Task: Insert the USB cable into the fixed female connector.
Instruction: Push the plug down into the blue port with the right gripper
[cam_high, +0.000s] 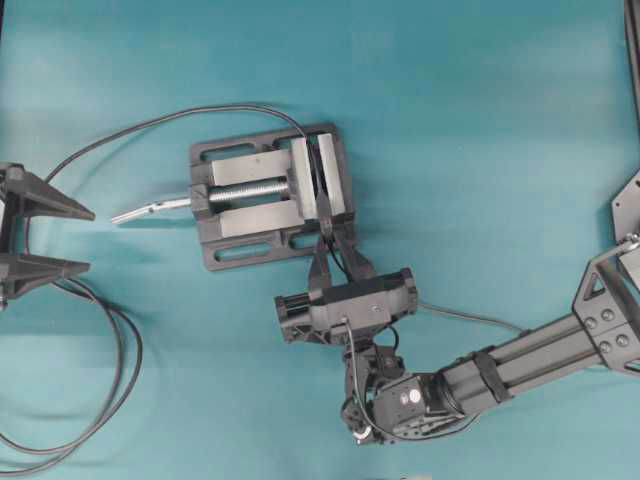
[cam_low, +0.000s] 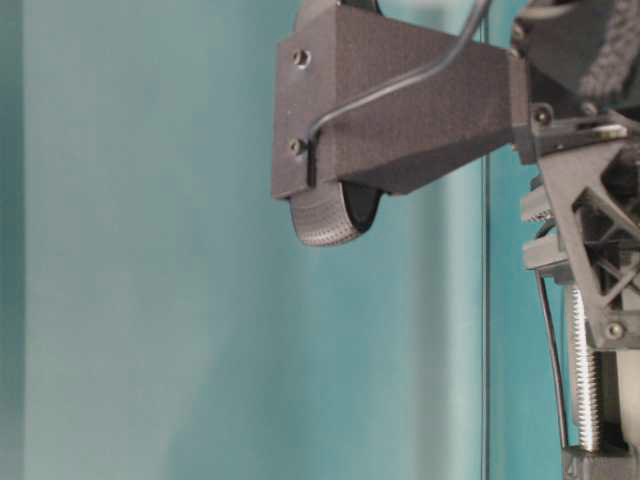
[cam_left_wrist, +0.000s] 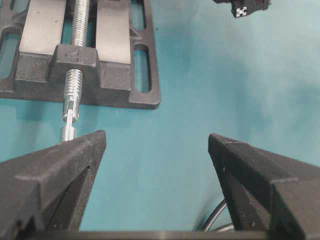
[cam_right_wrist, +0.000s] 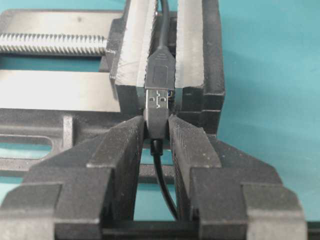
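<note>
- Right away, the teal table fills the overhead view, with the grey vise sitting a little left of centre.
- Reaching in from the lower right, the right arm stretches up toward the vise's near edge.
- Over at the far left edge, the left gripper hangs released, fingers spread wide with nothing between them; its wrist view shows bare table between the tips and the vise's silver screw rod just ahead.
- Now the right gripper: clenched on the plug of the USB cable, one ribbed finger on each side, the metal tip poking forward and the thin lead trailing back between the fingers.
- Right in front of that tip sits the fixed female connector, pinched between the vise jaws, its own black lead running up and away.
- Plug tip and socket mouth meet at the jaws' edge; how far it is seated cannot be told.
</note>
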